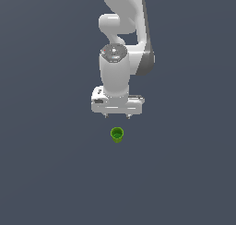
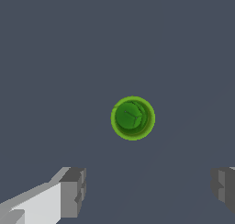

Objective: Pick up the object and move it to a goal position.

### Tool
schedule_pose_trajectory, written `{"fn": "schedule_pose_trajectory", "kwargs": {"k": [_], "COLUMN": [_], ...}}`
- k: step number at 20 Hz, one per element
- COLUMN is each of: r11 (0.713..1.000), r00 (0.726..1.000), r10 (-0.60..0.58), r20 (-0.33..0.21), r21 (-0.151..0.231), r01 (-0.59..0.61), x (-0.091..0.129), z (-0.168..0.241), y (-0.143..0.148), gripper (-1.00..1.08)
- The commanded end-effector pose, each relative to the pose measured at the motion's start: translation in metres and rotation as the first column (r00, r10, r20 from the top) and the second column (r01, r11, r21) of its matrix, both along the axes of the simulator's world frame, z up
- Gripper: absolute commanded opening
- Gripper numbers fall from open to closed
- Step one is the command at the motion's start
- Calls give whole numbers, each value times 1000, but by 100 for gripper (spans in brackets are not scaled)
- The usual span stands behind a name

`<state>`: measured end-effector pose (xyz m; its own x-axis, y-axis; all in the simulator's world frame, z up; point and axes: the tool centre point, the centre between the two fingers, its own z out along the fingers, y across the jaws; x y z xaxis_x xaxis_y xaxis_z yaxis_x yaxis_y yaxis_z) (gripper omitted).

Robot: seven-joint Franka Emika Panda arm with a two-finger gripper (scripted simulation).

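The object is a tiny bright green cup with a hollow top and flared rim, standing upright on the dark grey floor. In the exterior view my white gripper hangs just above and behind it, fingers pointing down, apart and empty. In the wrist view the cup is seen from above, its hollow inside showing. Both grey fingertips stand wide apart at the frame's edge, and the cup lies beyond the gap between them, touching neither.
The dark grey floor stretches flat around the cup. The white arm rises behind the gripper. No goal marker shows in either view.
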<state>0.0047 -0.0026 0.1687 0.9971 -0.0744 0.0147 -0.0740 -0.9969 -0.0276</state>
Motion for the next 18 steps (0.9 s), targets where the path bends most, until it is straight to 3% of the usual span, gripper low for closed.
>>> {"fn": "schedule_pose_trajectory", "kwargs": {"k": [1, 18], "r11": [1000, 1000], "r00": [1000, 1000], "r10": [0, 9], "r20": [0, 28], "r21": [0, -18], "r01": [0, -8], "x": [0, 10], "z": [0, 9], "y": [0, 15], "gripper": [100, 100]}}
